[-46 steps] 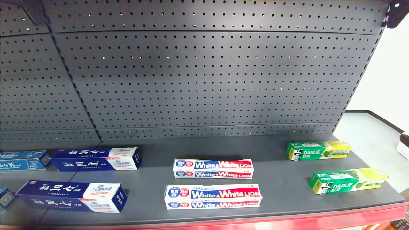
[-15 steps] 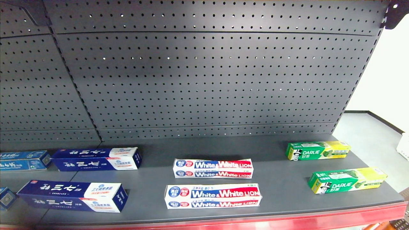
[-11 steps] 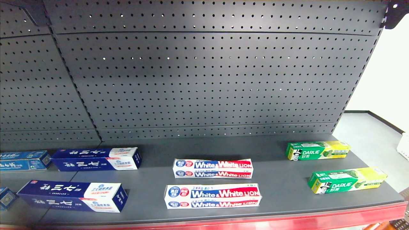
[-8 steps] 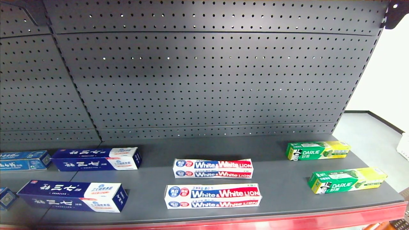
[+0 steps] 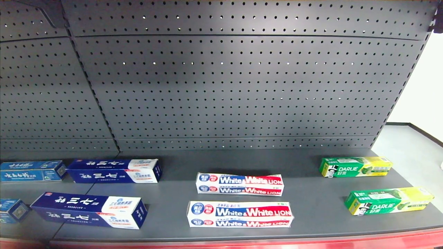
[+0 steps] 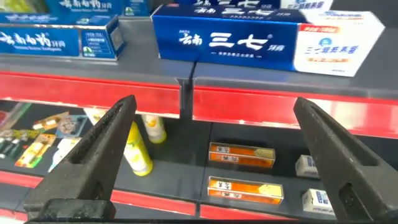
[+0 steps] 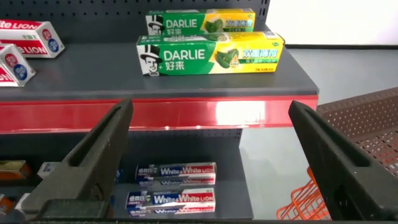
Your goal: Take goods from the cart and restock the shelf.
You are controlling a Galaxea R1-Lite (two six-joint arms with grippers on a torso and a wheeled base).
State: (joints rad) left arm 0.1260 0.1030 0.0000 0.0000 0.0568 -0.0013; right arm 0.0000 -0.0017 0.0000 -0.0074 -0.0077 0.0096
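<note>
Left tool (image 6: 212, 102) and right tool (image 7: 210, 104) wide open, empty — facing red front lip of shelf (image 5: 242, 243), toothpaste boxes (image 5: 240, 214) well apart.

Dark grey perforated metal back panel (image 5: 225, 86): even rows of small holes, a few lit white. Flat dark grey metal shelf (image 5: 311, 180): plain matte, w/ glossy red front edge (image 5: 311, 240). Long navy-and-white cardboard boxes (image 5: 90, 210) (image 5: 114, 171): white lettering on navy, white end w/ orange accents. Long white cardboard boxes (image 5: 240, 214) (image 5: 239, 184): red & blue bands, round blue & red badges. Long green-to-yellow cardboard boxes (image 5: 355, 166) (image 5: 388, 200): white lettering, b/w figure. Lighter blue cardboard box (image 5: 31, 171): white lettering. Left hand (image 6: 214, 106) & right hand (image 7: 211, 107): matte black.
</note>
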